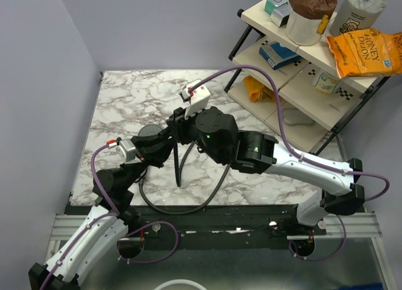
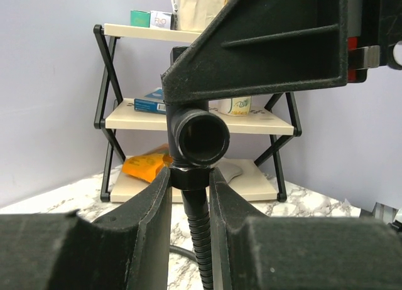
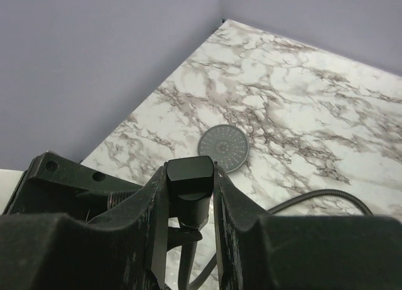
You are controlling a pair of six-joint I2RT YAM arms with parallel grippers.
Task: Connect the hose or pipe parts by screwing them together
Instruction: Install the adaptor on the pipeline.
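Above the middle of the table, my left gripper [image 1: 166, 139] [image 2: 190, 177] is shut on the black end nut [image 2: 188, 176] of the ribbed black hose [image 2: 201, 233]. The hose hangs down and loops over the table [image 1: 188, 207] [image 3: 326, 196]. Directly above the nut sits a black pipe fitting [image 2: 201, 138] with an open round mouth. My right gripper [image 1: 181, 123] [image 3: 190, 177] is shut on that fitting's hexagonal block [image 3: 190, 172]. The dark grey shower head [image 3: 223, 148] [image 1: 151, 132] shows its round face just beyond the grippers; its handle is hidden.
A black-framed shelf rack [image 1: 314, 83] [image 2: 188, 117] stands at the table's right back, holding an orange snack bag [image 1: 364, 51], boxes and cups. Purple walls close the left and back of the marble table [image 1: 125, 102]. Purple cables trail from both arms.
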